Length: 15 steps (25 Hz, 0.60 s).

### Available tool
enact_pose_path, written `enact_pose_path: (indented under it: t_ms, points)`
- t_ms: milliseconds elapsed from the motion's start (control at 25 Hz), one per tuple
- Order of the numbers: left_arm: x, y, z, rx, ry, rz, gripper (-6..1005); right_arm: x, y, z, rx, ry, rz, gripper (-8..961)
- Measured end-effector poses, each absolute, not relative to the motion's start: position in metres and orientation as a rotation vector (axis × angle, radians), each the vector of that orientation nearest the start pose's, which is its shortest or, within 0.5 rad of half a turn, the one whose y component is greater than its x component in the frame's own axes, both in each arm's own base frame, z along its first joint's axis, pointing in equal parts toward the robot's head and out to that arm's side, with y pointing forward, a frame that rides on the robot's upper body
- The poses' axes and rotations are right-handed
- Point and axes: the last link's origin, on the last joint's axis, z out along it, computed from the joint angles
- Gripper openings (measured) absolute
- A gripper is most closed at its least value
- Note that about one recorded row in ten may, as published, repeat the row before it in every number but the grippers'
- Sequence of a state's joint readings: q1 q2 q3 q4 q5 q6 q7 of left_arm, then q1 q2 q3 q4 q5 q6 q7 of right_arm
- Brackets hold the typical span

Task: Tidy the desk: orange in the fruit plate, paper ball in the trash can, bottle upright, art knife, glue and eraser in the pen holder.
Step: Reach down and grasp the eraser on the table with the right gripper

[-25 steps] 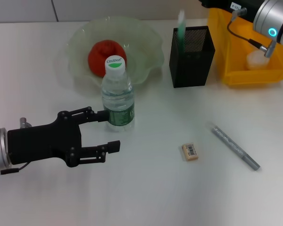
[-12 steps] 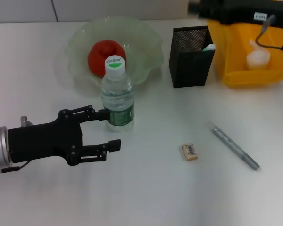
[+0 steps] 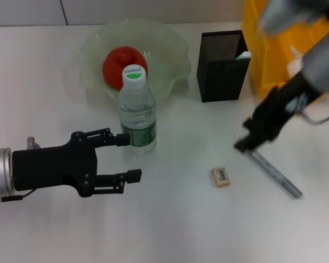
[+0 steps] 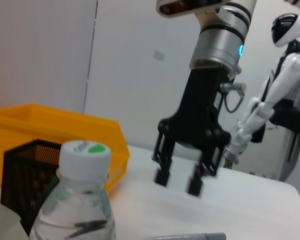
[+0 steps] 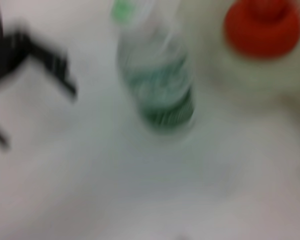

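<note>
The orange lies in the pale green fruit plate. The bottle stands upright in front of the plate. My left gripper is open and empty, with one finger beside the bottle's label. The black pen holder holds a green-and-white glue stick. My right gripper is open, low over the far end of the grey art knife; the left wrist view shows its jaws apart and empty. The eraser lies on the table. The paper ball is hidden behind my right arm.
The yellow trash can stands at the back right, partly covered by my blurred right arm. The right wrist view shows the bottle, the orange and my left gripper, all blurred.
The glue stick went from above the pen holder into it. My right arm swung from over the yellow bin down to the art knife. My left gripper barely moved.
</note>
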<state>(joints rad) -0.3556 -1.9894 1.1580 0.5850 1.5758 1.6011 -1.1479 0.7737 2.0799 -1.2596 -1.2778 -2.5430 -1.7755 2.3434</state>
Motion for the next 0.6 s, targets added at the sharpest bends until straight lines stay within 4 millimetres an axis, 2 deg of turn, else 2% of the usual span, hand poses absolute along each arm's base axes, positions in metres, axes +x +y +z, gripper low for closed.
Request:
enact_pose_path:
  t_ms: [80,120,280,600]
  points:
    - [-0.279,0.274,-0.013,-2.854,-0.418,-0.811,809,0.141,0.349,-0.017,-2.911,0.552,-0.712,547]
    - [-0.279,0.274,-0.013,-2.854,-0.418,-0.811,809,0.141,0.349,-0.017,-2.911,0.552,-0.712,547]
    - [-0.283,0.272,-0.013,-2.868,-0.435,-0.788,809,0.147,0.344,-0.042,-2.946,0.370,-0.801,546]
    - [-0.284,0.270,-0.013,-2.866,-0.451,-0.787,809,0.150,0.342,-0.064,-3.016,0.200,-0.787,544]
